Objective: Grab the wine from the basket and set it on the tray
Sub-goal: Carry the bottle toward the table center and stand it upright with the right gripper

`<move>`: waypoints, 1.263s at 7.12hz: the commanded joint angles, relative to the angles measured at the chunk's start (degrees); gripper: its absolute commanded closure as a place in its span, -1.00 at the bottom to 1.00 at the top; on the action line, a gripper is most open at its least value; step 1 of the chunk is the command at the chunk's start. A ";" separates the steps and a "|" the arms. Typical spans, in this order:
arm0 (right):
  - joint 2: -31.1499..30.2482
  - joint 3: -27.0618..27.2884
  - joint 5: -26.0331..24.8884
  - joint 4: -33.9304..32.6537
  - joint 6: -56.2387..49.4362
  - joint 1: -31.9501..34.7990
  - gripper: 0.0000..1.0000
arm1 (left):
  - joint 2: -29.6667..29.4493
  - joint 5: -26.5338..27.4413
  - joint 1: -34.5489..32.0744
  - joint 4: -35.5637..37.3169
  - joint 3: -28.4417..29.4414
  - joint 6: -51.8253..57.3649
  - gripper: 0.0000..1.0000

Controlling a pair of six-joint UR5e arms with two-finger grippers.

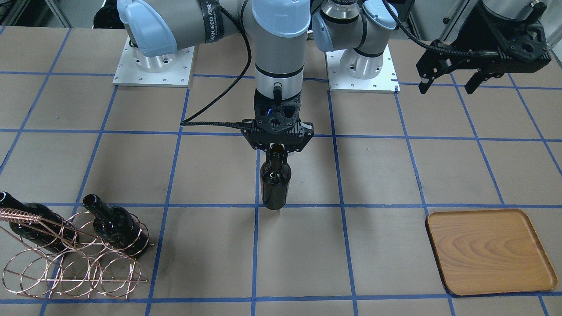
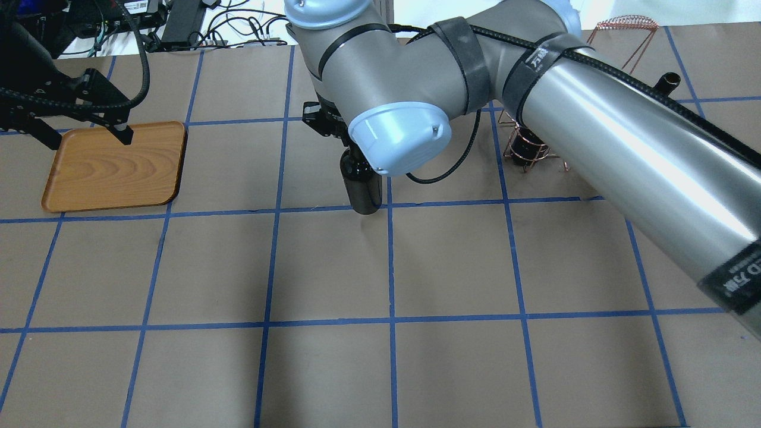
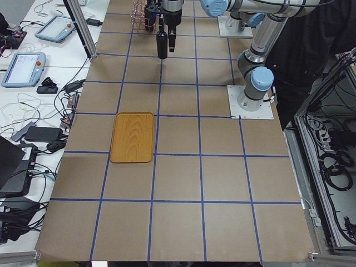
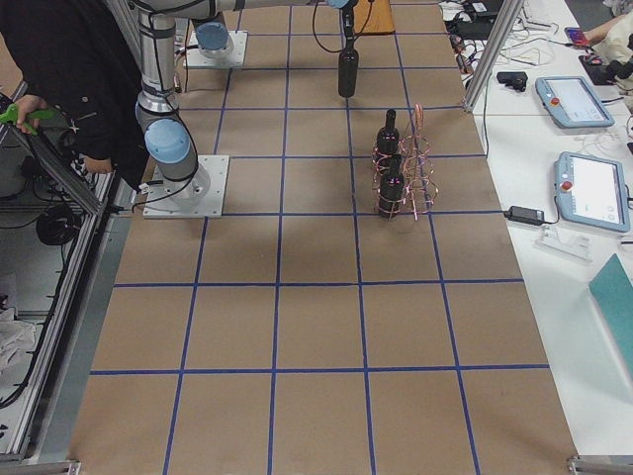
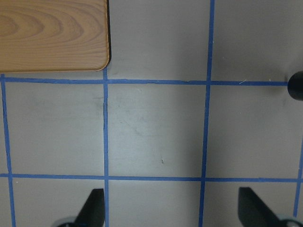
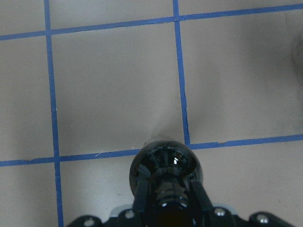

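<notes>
Apart: wine (image 1: 274,184) (right pincer (image 1: 276,148) gripping), tray (image 1: 489,251).

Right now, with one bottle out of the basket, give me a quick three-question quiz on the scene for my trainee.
1. True or false: the left pincer hangs open and holds nothing.
2. Pick one: the upright wine bottle is gripped at its neck by A) the left pincer, B) the right pincer, C) nothing.
3. Fill in: the basket holds ___ other bottles.

Key: 1 true; 2 B; 3 two.
</notes>
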 commanded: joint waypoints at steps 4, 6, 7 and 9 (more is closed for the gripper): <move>1.43 1.26 -0.57 -1.23 -1.61 0.07 -0.49 | 0.28 -0.73 0.06 -1.10 0.13 -0.01 -1.00; 0.82 -1.19 2.48 0.51 -0.74 -1.49 -1.00 | 0.28 -0.82 0.06 -1.28 0.13 0.60 -1.00; -0.67 -3.99 4.24 6.71 -2.74 -3.86 -1.00 | 0.28 -0.82 0.06 -1.36 0.13 0.60 -1.00; -4.26 -5.68 4.25 12.01 -23.68 -15.06 -1.00 | 0.11 -1.08 -0.21 -1.28 0.13 0.51 -1.00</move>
